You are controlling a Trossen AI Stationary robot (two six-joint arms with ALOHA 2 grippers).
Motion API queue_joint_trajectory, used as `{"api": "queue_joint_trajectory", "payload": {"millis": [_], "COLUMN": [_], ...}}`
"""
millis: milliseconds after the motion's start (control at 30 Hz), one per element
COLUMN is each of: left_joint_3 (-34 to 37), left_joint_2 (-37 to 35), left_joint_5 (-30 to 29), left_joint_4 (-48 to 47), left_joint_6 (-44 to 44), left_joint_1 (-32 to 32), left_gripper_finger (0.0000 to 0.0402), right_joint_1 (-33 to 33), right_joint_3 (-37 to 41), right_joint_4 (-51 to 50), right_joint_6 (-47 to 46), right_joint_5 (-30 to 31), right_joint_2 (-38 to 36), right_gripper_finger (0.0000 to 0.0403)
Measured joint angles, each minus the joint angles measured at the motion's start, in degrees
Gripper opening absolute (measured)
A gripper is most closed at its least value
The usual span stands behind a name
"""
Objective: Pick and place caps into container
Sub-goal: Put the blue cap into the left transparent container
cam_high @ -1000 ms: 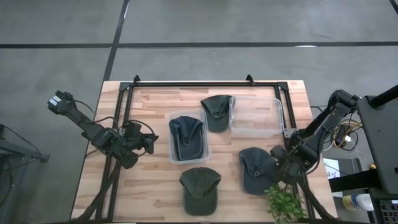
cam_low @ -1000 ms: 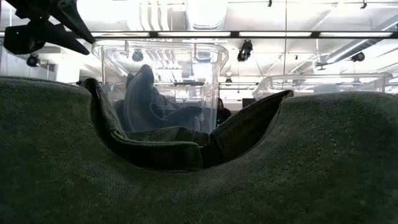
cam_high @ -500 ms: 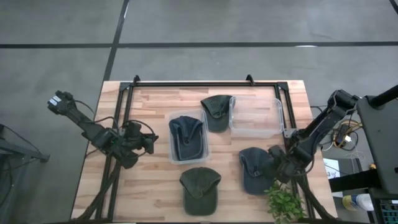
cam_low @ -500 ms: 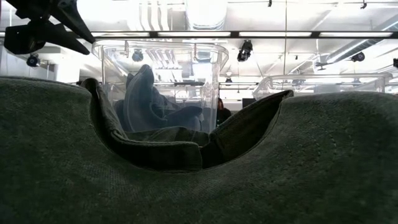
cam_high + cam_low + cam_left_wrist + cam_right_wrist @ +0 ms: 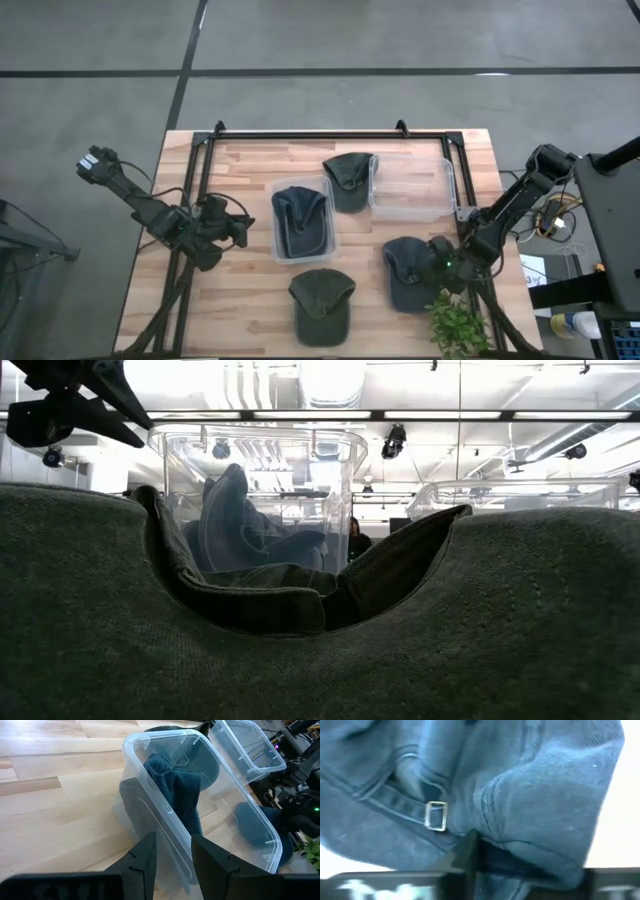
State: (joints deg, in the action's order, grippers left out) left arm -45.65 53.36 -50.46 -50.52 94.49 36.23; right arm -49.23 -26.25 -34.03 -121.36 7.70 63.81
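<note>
At lower right of the high view, the right gripper is closing on the right edge of a slate-blue cap beside the empty container; left gripper waits, fingers slightly parted, empty.

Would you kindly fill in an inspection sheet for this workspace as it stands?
Surface: wooden table with a black frame along its edges.
Job's things: one blue cap in the left container; right container holds none; olive cap between the containers; second olive cap near the front edge; second blue cap on the table at right.
Clutter: small green plant at the front right corner.
Grippers: left gripper open, holding nothing, beside the left container; right gripper closing on the second blue cap's edge.
Cables: wires beside the right arm.
Surroundings: grey floor.
</note>
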Motion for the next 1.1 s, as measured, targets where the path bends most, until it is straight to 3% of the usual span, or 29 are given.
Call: {"api": "queue_joint_trajectory", "payload": {"millis": [133, 367, 600, 800, 967, 1100], "left_joint_3": [0.0, 0.0, 0.0, 0.0, 0.0, 0.0], "left_joint_2": [0.0, 0.0, 0.0, 0.0, 0.0, 0.0], "left_joint_5": [0.0, 0.0, 0.0, 0.0, 0.0, 0.0], "left_joint_4": [0.0, 0.0, 0.0, 0.0, 0.0, 0.0], "left_joint_6": [0.0, 0.0, 0.0, 0.0, 0.0, 0.0], "left_joint_1": [0.0, 0.0, 0.0, 0.0, 0.0, 0.0], "left_gripper_finger": [0.0114, 0.0114, 0.0114, 0.0114, 0.0114, 0.0114], "right_joint_1": [0.0, 0.0, 0.0, 0.0, 0.0, 0.0], "right_joint_3": [-2.3, -10.1, -21.0, -29.2, -35.1, -38.5], "right_joint_4": [0.1, -5.0, -15.0, -15.0, -14.8, -14.4], "right_joint_6": [2.6, 9.8, 18.6, 37.0, 52.0, 63.3], "right_joint_5": [0.0, 4.4, 25.2, 43.1, 51.8, 55.4], "right_joint_2": [0.0, 0.0, 0.0, 0.0, 0.0, 0.0], "right_gripper_finger": [0.0022, 0.0013, 0.0012, 0.0012, 0.0012, 0.0012]}}
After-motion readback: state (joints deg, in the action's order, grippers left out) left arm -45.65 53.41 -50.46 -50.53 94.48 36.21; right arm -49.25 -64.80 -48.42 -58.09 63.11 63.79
